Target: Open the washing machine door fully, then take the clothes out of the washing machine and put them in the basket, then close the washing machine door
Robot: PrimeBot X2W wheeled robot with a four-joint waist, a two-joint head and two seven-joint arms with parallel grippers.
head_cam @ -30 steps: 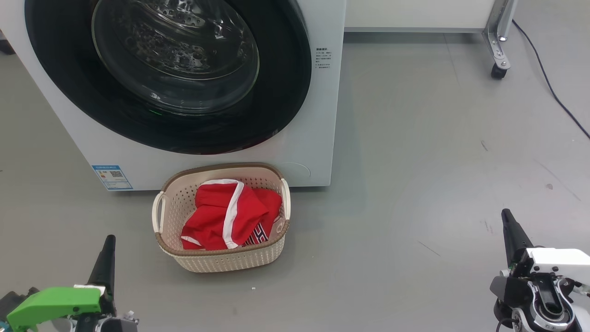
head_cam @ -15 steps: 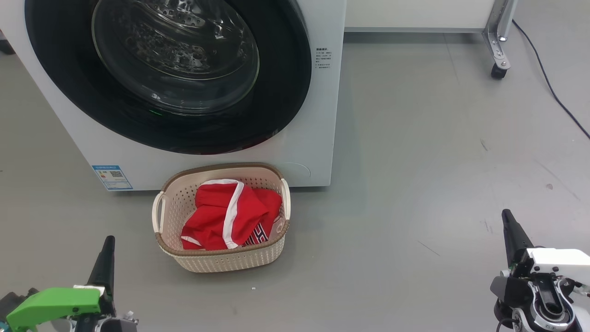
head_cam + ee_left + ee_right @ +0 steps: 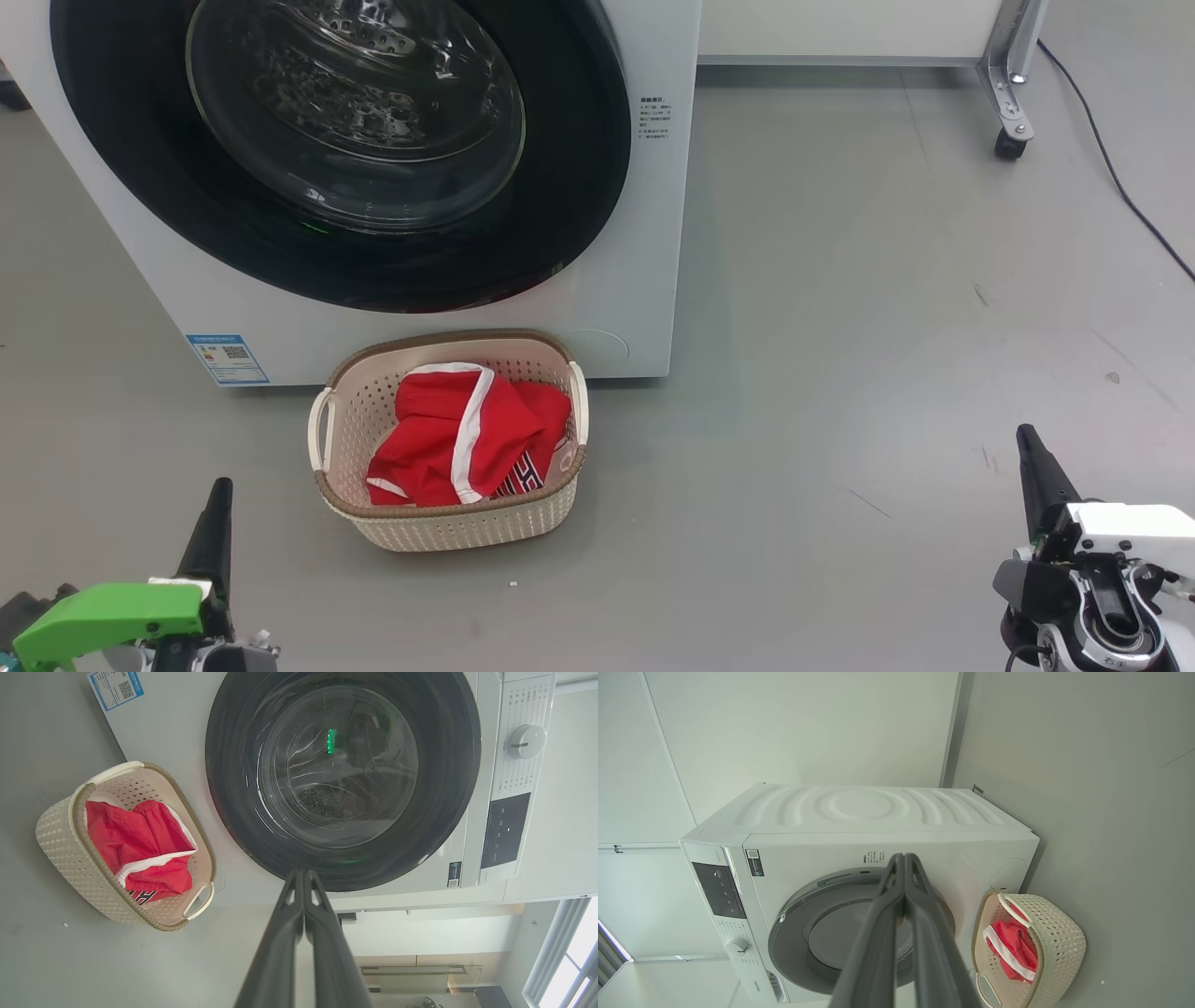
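On the floor in the head view, the basket (image 3: 467, 527) sits just in front of the washing machine (image 3: 644, 280), holding the clothes (image 3: 439, 439). It lies ahead and rightward of the left hand (image 3: 220, 493), the nearer one; the right hand (image 3: 1028, 441) is well apart. Both hands rest low, pointing forward, fingers pressed together on nothing. Left wrist view: the washing machine door (image 3: 229, 788) faces the fingers, apparently shut. Right wrist view: closed fingers aimed at the machine's front; nothing seems left to do.

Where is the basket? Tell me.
In the head view the basket sits on the floor left of centre, in front of the washing machine, just below its closed door, with the red clothes inside.
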